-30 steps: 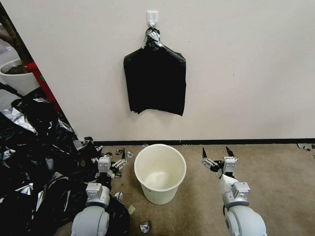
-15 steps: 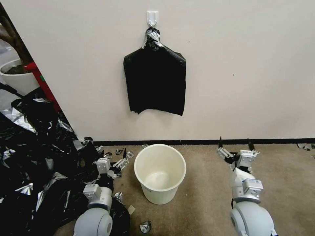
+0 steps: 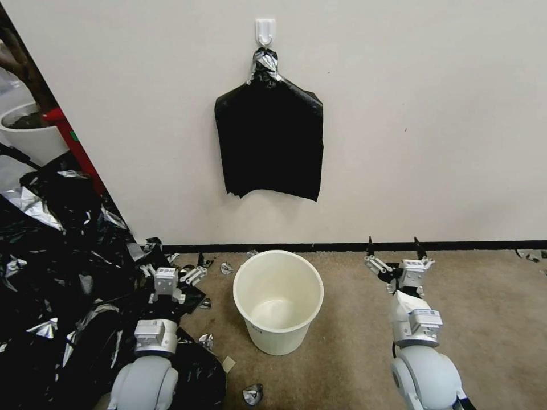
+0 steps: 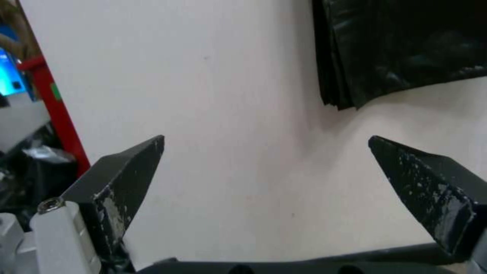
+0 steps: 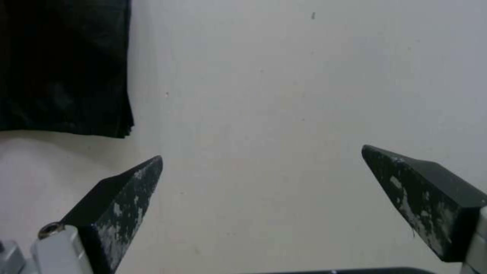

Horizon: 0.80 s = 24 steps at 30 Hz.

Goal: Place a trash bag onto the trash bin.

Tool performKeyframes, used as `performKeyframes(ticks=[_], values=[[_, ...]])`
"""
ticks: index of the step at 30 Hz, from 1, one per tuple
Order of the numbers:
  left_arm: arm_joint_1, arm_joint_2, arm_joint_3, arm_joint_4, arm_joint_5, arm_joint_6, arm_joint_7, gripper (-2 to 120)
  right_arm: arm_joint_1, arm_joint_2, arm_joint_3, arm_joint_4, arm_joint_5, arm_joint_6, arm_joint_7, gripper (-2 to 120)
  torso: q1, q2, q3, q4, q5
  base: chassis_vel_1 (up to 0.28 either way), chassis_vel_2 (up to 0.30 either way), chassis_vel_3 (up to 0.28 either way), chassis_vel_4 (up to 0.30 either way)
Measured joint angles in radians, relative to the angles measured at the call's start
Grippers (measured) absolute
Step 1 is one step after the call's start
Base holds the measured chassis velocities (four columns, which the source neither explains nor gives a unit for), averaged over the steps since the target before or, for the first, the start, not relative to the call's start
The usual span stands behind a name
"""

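Carpeted floor, white wall. Trash bin (image 3: 278, 300) empty; bundle (image 3: 269, 145) hangs above it. Left claw (image 3: 172, 269) and right claw (image 3: 395, 250) wide open, empty. Bag pickup likely pending; needs raised reach.

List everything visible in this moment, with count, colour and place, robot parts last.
trash bin: one, cream-white, upright on the carpet below the bundle, no bag in it.
bag bundle: one, flat black with a silvery neck, hanging from the wall hook.
wall hook: one, white, high on the wall.
film heap: one, black and silvery, on the floor left of the bin.
film scraps: several, silvery-black, on the carpet around the bin.
plant pot: one, white, behind the heap.
left gripper: open, over the heap's edge.
right gripper: open, right of the bin.
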Motion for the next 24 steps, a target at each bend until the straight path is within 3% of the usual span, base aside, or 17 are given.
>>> performKeyframes(ticks=[2, 5, 11, 15, 19, 24], values=[[0.003, 0.001, 0.012, 0.001, -0.058, 0.004, -0.005, 100, 0.008, 0.001, -0.009, -0.009, 0.002, 0.007, -0.001, 100, 0.0, 0.0, 0.0, 0.0, 0.0001, 0.0, 0.0, 0.0, 0.0], [0.015, 0.009, 0.044, -0.008, -0.2, 0.048, -0.063, 100, 0.044, -0.005, -0.041, -0.025, 0.011, 0.01, -0.004, 100, 0.0, 0.0, 0.0, -0.0003, 0.0001, 0.0, 0.0, 0.0, 0.0], [0.031, 0.015, 0.028, 0.001, -0.17, 0.035, -0.068, 100, 0.157, -0.033, -0.117, -0.075, 0.063, 0.012, -0.02, 100, 0.0, 0.0, 0.0, 0.0, 0.0002, 0.0, 0.0, 0.0, 0.0], [0.044, 0.016, 0.011, -0.005, -0.138, 0.013, -0.043, 100, 0.279, -0.05, -0.219, -0.127, 0.191, 0.047, -0.055, 100, 0.0, 0.0, 0.0, 0.0002, 0.0001, 0.0, 0.0, 0.0, 0.0], [0.059, 0.021, -0.001, -0.011, -0.133, -0.027, -0.025, 100, 0.469, -0.037, -0.369, -0.228, 0.462, 0.137, -0.104, 100, 0.0, 0.0, 0.0, 0.0, -0.0001, 0.0, 0.0, 0.0, 0.0], [0.063, 0.027, 0.002, -0.009, -0.171, -0.091, -0.005, 100, 0.637, 0.005, -0.45, -0.345, 0.656, 0.229, -0.168, 100, 0.0, 0.0, 0.0, 0.0001, -0.0002, 0.0, 0.0, 0.0, 0.0]])
